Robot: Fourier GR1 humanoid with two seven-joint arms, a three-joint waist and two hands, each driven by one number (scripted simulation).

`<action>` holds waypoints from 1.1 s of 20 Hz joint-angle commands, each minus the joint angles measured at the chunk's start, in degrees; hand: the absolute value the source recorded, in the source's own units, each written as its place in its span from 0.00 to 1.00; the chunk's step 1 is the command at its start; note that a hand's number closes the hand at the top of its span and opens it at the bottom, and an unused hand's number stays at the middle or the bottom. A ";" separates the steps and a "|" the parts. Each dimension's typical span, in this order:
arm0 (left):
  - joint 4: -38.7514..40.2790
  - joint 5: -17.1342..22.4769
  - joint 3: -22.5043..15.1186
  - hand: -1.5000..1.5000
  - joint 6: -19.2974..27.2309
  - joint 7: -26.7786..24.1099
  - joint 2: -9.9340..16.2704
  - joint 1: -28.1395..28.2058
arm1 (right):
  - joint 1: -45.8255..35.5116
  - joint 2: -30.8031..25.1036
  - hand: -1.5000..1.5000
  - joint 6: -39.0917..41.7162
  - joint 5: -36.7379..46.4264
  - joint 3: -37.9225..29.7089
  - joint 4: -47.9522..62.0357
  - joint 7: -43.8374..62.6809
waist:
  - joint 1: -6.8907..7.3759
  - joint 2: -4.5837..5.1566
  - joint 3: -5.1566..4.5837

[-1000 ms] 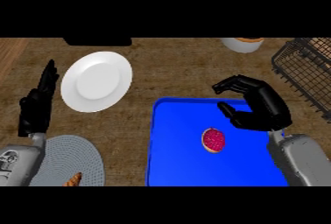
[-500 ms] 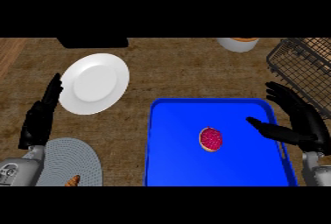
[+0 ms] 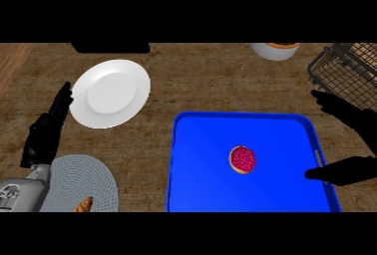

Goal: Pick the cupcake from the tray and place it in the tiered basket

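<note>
Cupcake [image 3: 243, 159] lies tipped on blue tray [image 3: 221, 129], red top up

Open blue tray [image 3: 206, 149] floor all around cupcake [image 3: 243, 159]; reachable from above and left. Right hand [image 3: 353, 144] spread over tray's right rim, blocking that side. Wire tiered basket [image 3: 346, 69] at far right, bare counter [image 3: 213, 84] between it and tray.

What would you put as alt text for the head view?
A cupcake lies on a blue tray, with the open right hand spread over the tray's right rim. The left hand rests open at the left, beside a white plate; a wire basket stands at upper right.
</note>
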 commanded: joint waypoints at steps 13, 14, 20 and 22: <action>3.86 -2.42 2.01 0.50 -1.85 -2.10 -3.36 -2.19 | -21.15 11.70 0.00 8.24 4.18 11.87 6.51 31.65 | 0.29 0.25 0.14; 1.42 -2.82 1.55 0.50 -1.78 -1.33 -3.16 -0.76 | -20.79 12.19 0.00 8.55 4.27 12.94 6.02 33.01 | 0.39 0.18 0.15; -2.38 -3.03 2.52 0.50 -1.98 -1.05 -2.89 3.09 | -20.02 11.61 0.00 10.94 5.59 15.39 6.98 35.23 | 0.49 0.04 0.16; -1.33 -4.98 1.27 0.50 -1.05 -0.57 -4.50 2.49 | -18.75 13.38 0.00 9.11 7.26 16.84 4.88 36.60 | 0.13 0.05 0.16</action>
